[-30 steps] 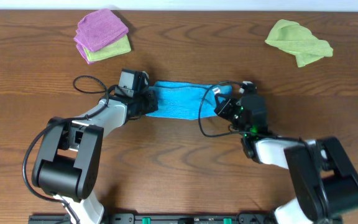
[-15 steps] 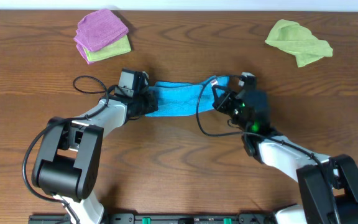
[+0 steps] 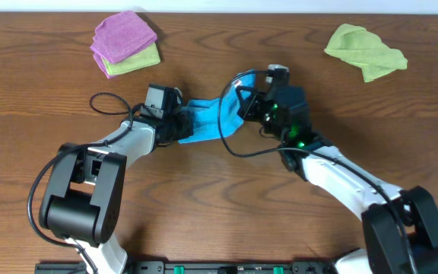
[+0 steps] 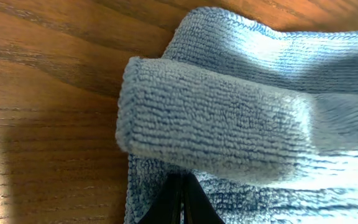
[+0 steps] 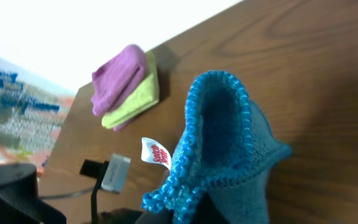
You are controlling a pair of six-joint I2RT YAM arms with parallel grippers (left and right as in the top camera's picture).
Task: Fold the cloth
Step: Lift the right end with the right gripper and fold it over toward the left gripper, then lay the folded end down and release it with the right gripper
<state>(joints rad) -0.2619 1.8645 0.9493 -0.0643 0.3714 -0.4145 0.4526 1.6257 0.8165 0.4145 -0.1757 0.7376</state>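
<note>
We are finding the cloth (image 3: 204, 125) on the surface (image 3: 219, 213) between the two arms, its left end down on the wood and its right end raised and leaning over toward the left. The left fingers (image 4: 175, 202) are clenched tip to tip at the cloth's left edge, just below a thick rolled-over lip, and appear to be pinching the lower layer. The right fingers (image 3: 244, 108) are clenched on the raised end, with the hem standing up above them in the right wrist view.

We are judging three risks. The right grip is taking only a narrow bite near the hem, so the terry may be slipping free under its own weight partway over. The band is twisting between the two holds, so the upper layer may be landing askew, with its edges not meeting. The rolled lip at the left may be getting trapped under the fold, leaving a lump. We are also noting the right arm's cable (image 3: 238, 150) looping just beside the cloth; it may be snagging or dragging the lower layer.
</note>
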